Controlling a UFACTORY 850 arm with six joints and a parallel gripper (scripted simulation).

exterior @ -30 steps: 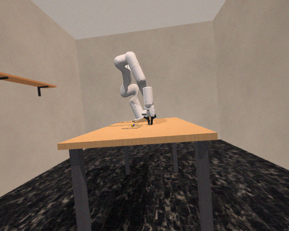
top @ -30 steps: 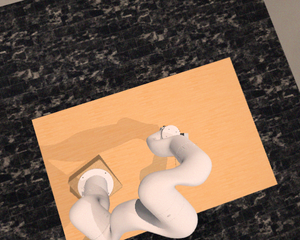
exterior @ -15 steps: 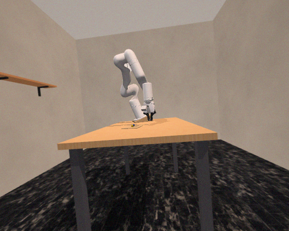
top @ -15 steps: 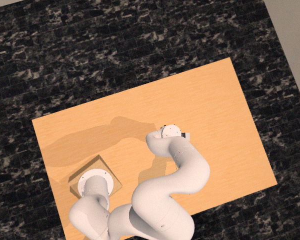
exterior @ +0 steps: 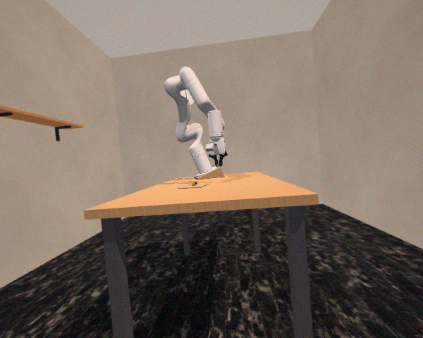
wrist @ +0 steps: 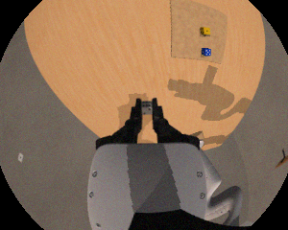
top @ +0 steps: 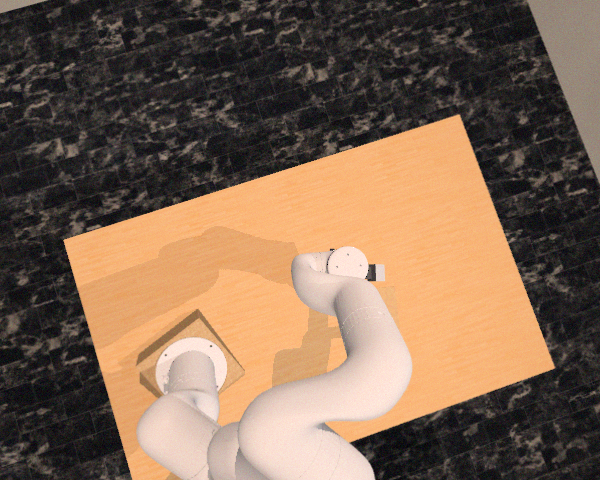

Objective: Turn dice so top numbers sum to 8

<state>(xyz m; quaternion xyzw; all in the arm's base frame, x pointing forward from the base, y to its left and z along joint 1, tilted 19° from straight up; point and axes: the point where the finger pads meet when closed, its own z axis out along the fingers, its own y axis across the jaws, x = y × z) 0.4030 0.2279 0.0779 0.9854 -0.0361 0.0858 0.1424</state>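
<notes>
My gripper is shut on a grey die with dark pips, which sits between the fingertips. In the exterior view the fingers hang above the table, and in the wrist view they are off the mat. The tan mat lies to the upper right in the wrist view. On it stand a yellow die and a blue die, apart. The yellow top seems to show one pip, the blue top several. The arm hides the gripper's fingers and both dice in the top view.
The wooden table carries the arm's wedge-shaped base. The arm's shadow falls on the table beside the mat. A wall shelf is at the left in the exterior view, away from the table.
</notes>
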